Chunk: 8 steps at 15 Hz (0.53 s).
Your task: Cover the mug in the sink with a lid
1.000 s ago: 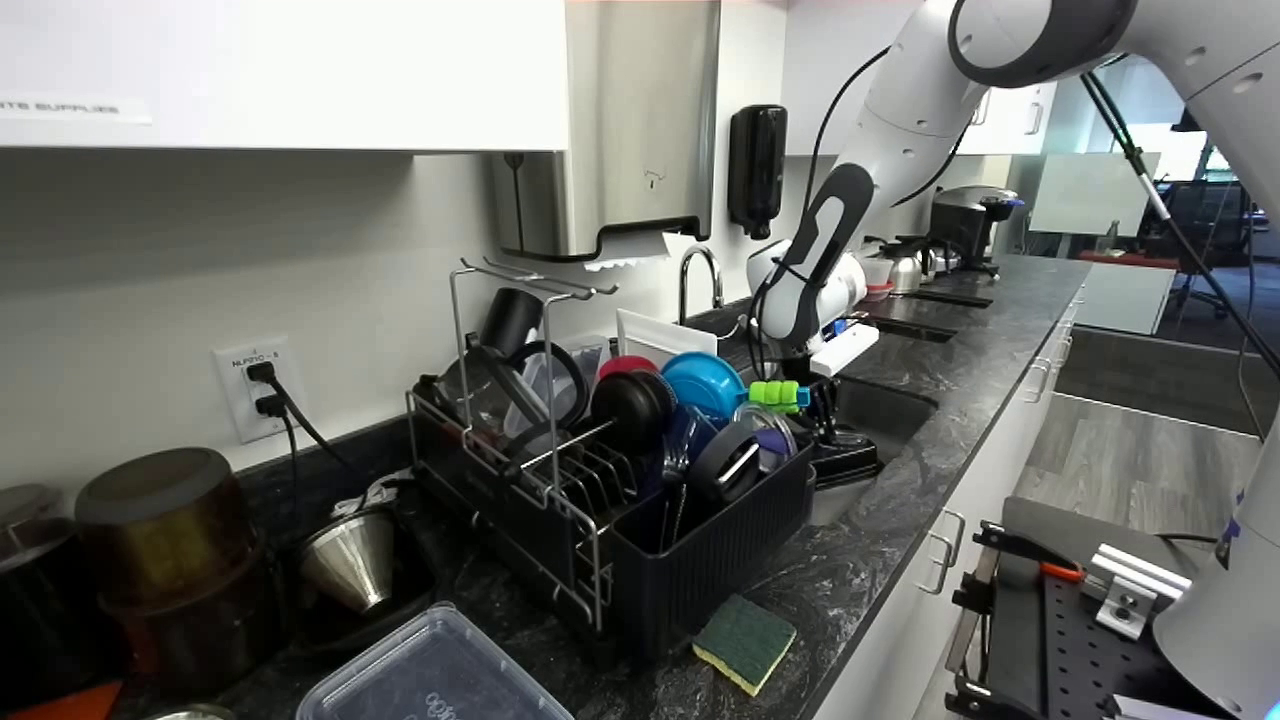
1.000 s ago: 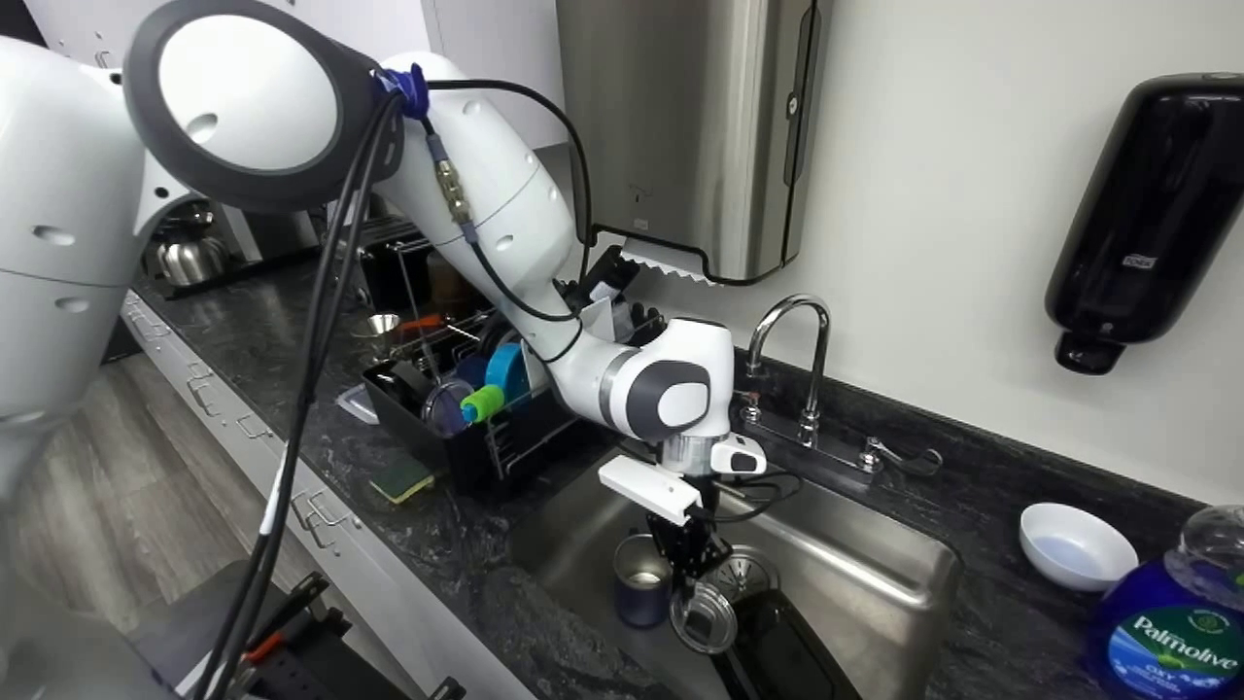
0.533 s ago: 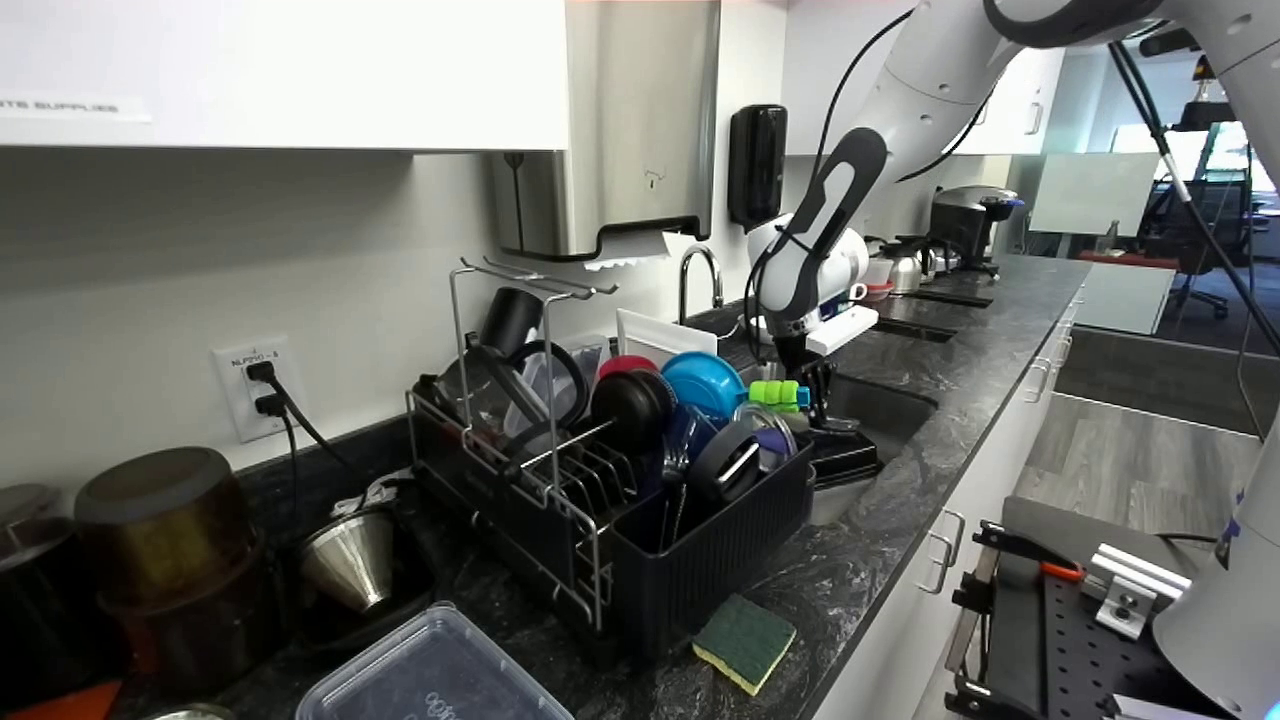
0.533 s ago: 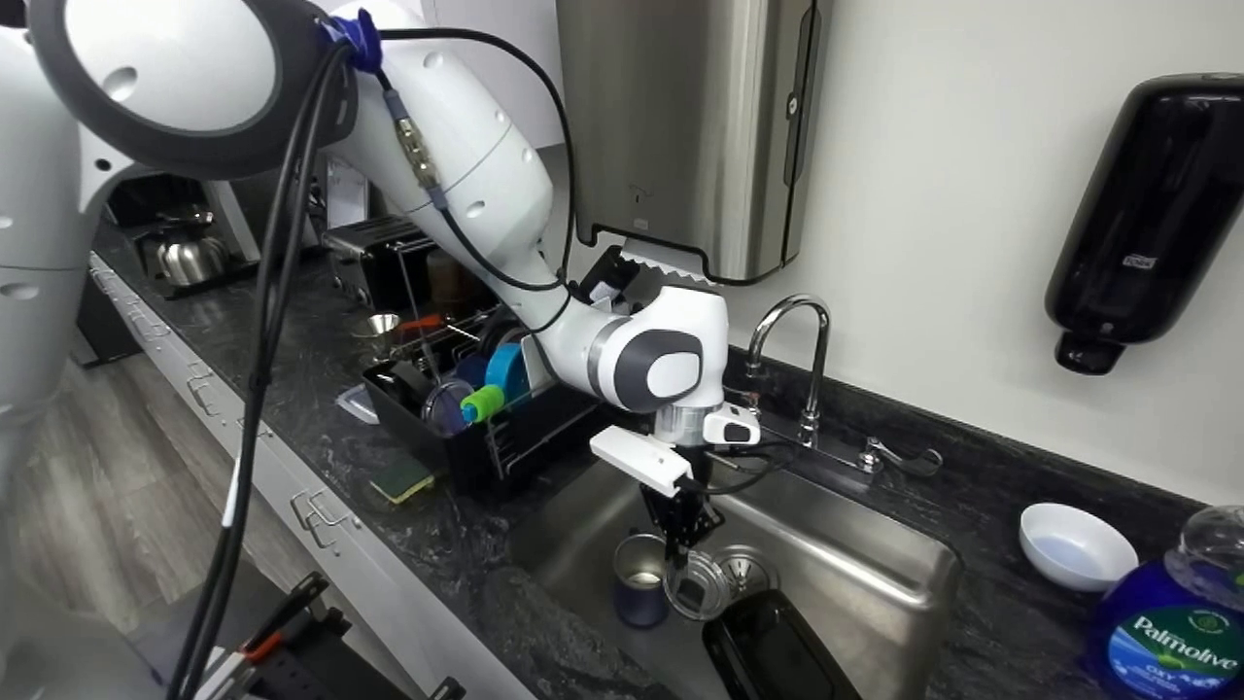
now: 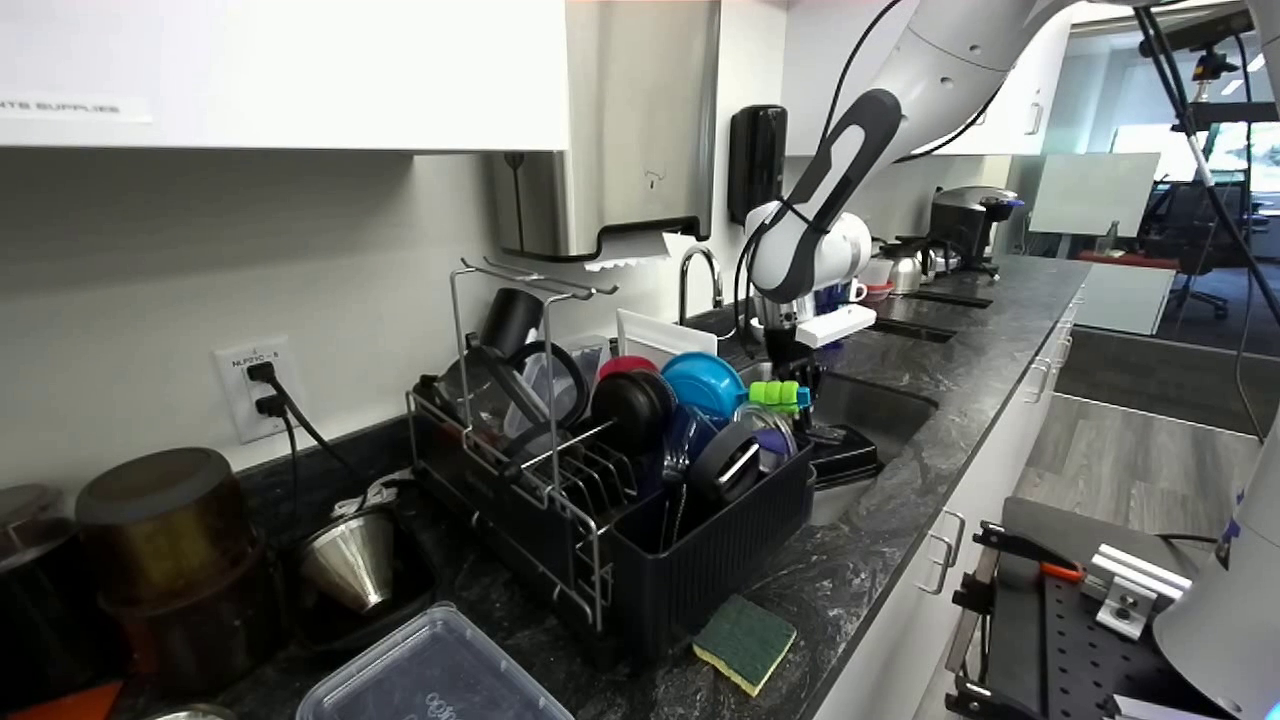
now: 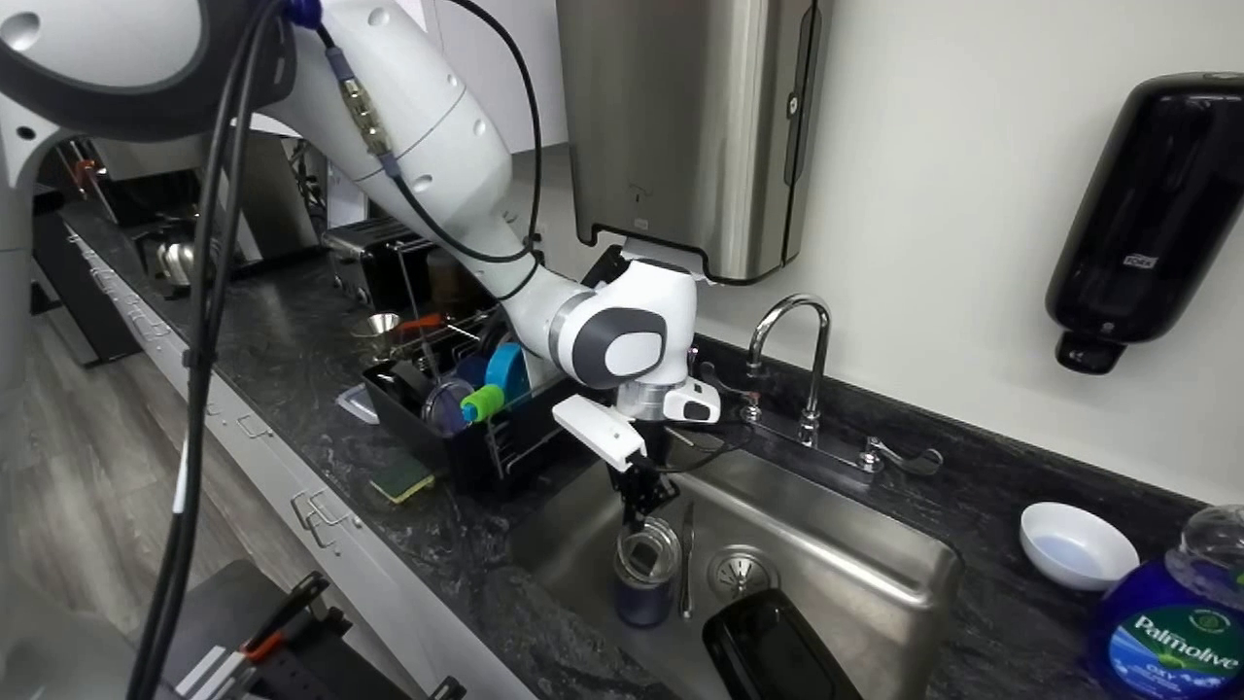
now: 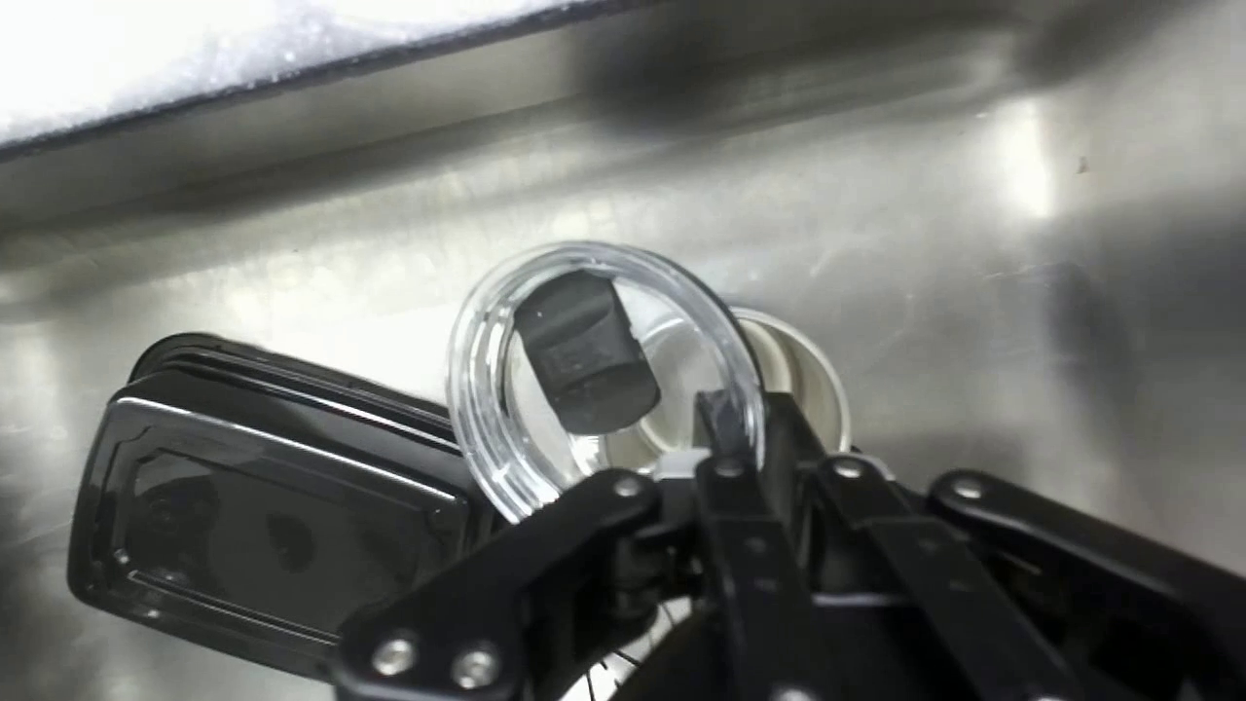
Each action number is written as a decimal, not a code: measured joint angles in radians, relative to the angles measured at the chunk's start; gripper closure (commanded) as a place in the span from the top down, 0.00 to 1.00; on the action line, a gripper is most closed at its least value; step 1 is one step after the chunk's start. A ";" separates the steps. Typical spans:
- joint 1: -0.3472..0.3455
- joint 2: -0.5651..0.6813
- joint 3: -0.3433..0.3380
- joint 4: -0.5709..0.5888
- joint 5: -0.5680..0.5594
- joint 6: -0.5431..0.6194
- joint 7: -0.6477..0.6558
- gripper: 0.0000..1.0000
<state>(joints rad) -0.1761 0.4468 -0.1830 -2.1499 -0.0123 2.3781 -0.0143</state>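
Note:
In the wrist view a clear round lid [image 7: 584, 350] with a dark slider is pinched at its rim by my gripper [image 7: 754, 419]. Below it the pale inside of the mug [image 7: 813, 375] shows, partly through the lid and partly past its right side. In an exterior view the lid [image 6: 651, 554] overlaps the opening of the dark blue mug [image 6: 643, 603], which stands upright in the steel sink [image 6: 855, 593]. Whether lid and mug touch, I cannot tell. The dish rack blocks the mug in an exterior view, where my gripper [image 5: 805, 405] reaches down into the sink.
A black container [image 6: 777, 647] lies in the sink beside the mug. The tap [image 6: 816, 360] rises behind the basin. The loaded dish rack [image 5: 590, 520] borders the sink. A white bowl [image 6: 1077, 549] and a soap bottle [image 6: 1181, 622] stand on the counter, also a sponge [image 5: 745, 640].
My gripper has carried the lid sideways from beside the mug, near the black container, to over the mug's opening. It stayed shut on the lid. Mug and container have not moved.

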 measured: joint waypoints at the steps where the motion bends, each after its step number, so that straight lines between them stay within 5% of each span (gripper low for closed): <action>1: 0.000 -0.007 0.008 -0.008 0.018 0.005 0.000 0.03; 8: -0.001 -0.018 0.056 -0.109 0.151 0.246 0.000 0.03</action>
<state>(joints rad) -0.1773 0.4283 -0.1271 -2.2586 0.1389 2.6243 -0.0146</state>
